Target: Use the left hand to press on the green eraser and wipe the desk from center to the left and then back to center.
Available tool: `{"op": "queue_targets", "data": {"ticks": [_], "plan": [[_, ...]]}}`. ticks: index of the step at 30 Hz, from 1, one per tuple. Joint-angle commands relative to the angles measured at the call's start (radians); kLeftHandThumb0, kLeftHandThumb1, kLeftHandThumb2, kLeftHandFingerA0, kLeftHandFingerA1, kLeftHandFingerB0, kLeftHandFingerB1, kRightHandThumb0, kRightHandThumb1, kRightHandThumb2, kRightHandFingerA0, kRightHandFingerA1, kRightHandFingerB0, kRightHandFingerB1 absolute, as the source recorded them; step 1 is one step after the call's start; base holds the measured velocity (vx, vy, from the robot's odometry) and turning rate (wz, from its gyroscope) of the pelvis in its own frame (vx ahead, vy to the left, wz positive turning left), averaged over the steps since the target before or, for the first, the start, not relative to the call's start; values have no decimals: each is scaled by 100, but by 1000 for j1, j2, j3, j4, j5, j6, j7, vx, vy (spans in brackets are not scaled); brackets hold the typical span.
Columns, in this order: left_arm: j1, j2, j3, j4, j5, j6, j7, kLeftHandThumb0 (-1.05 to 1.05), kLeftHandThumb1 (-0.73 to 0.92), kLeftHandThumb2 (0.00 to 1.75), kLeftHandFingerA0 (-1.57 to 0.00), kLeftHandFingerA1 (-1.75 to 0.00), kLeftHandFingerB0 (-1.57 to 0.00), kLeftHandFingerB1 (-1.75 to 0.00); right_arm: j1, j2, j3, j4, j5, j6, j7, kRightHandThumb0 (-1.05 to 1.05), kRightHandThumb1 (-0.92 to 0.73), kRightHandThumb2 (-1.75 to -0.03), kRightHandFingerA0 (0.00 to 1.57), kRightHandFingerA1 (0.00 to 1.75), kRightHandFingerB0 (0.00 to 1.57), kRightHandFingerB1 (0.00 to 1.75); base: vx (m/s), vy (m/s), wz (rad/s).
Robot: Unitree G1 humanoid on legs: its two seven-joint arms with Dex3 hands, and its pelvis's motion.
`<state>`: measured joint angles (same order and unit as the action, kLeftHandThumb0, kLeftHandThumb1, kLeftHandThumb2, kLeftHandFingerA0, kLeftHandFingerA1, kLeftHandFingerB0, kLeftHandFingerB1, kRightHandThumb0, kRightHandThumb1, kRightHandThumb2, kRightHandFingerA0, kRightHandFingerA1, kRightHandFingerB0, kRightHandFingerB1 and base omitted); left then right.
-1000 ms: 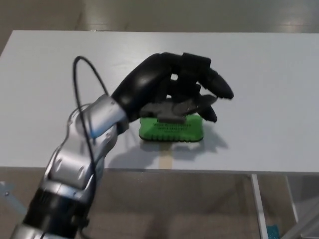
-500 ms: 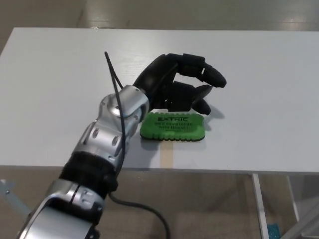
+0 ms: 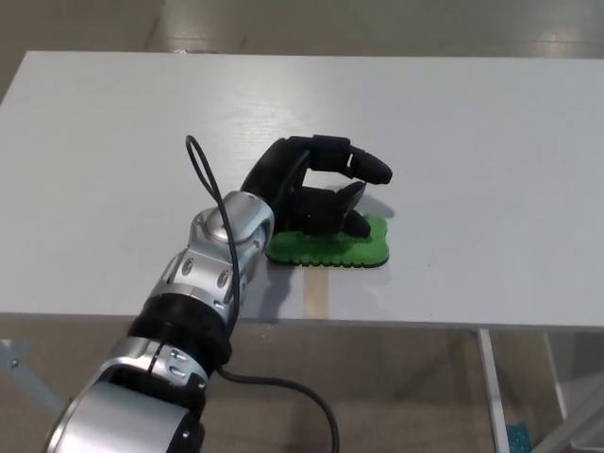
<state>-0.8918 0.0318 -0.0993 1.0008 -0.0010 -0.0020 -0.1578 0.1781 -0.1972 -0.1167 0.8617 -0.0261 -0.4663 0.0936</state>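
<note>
The green eraser (image 3: 364, 247) lies flat on the white desk (image 3: 491, 160), near the middle of its front edge. My left hand (image 3: 316, 189) hovers just above it, coming in from the lower left. The thumb and palm are over the eraser's upper face and hide most of it. The two fingers (image 3: 354, 160) curve above with a gap to the thumb, so the hand is open and not gripping. Only the eraser's front and right edges show. My right hand is out of the picture.
The desk's front edge (image 3: 425, 326) runs just below the eraser, with a tan strip (image 3: 316, 297) on it. A black cable (image 3: 203, 175) loops off my silver forearm (image 3: 212, 269). Floor shows below the desk and beyond its far edge.
My left hand has come down closer above the eraser, covering the printed face. The forearm has swung in closer to the desk. The eraser has barely shifted.
</note>
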Motion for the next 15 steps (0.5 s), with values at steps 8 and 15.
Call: {"op": "queue_targets", "data": {"ticks": [8, 15], "plan": [[17, -28, 19, 30, 22, -36, 25, -19, 83, 64, -107, -80, -93, -80, 0, 1, 8, 16, 1, -30, 10, -37, -73, -62, 68, 53, 53, 38, 0, 0, 0], [50, -30, 25, 45, 26, -49, 21, -19, 83, 65, -106, -81, -92, -81, -8, 7, -2, 29, 23, -31, 29, -38, -73, -62, 69, 54, 53, 38, 0, 0, 0]]}}
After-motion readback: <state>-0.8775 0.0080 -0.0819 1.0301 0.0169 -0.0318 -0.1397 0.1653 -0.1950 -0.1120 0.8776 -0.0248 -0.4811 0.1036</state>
